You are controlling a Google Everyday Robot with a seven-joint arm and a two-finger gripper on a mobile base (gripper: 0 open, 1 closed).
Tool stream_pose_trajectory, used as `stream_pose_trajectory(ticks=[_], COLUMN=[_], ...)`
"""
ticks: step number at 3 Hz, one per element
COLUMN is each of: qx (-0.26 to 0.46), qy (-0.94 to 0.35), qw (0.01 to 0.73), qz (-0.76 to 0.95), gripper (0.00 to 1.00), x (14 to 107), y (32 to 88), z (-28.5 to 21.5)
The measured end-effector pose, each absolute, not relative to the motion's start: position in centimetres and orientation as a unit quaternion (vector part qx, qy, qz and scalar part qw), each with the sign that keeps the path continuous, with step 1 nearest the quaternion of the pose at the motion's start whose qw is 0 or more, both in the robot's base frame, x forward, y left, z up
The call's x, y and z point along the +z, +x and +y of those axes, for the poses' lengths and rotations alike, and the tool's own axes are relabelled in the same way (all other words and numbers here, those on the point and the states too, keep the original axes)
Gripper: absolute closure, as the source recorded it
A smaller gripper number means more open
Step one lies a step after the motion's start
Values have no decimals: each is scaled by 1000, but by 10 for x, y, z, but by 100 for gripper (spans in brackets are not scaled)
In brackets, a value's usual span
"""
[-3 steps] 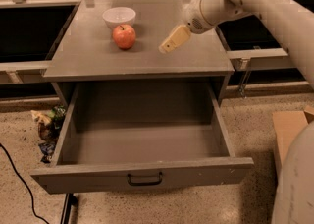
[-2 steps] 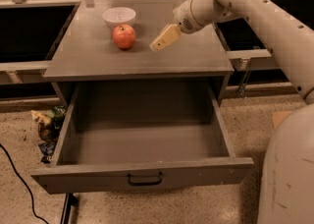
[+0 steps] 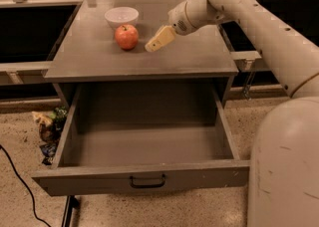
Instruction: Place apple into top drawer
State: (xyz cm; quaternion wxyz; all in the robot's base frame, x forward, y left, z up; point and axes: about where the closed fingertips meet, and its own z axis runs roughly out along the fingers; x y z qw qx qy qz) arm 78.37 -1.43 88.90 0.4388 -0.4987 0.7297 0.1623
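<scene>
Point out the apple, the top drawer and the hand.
apple [image 3: 126,37], camera view, middle of its red skin.
top drawer [image 3: 89,185], camera view, bare left part of its front panel.
hand [image 3: 155,43], camera view, its pale tip, beside the apple and not touching it.

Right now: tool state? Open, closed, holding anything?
tool: open or closed cannot be told; it is over the cabinet top, beside the apple and apart from it. The apple sits on the top, not held.

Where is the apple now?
In the camera view, the apple sits on the cabinet top, left of centre, just in front of the bowl. The gripper hangs close on its right, not touching it.
</scene>
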Motion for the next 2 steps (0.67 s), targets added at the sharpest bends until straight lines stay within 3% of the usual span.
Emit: stream_pose_trajectory(ticks=[2], qx=[214], qy=[-500], qw=[455], qz=[705], gripper=[0], x=[865], y=[819], z=[42])
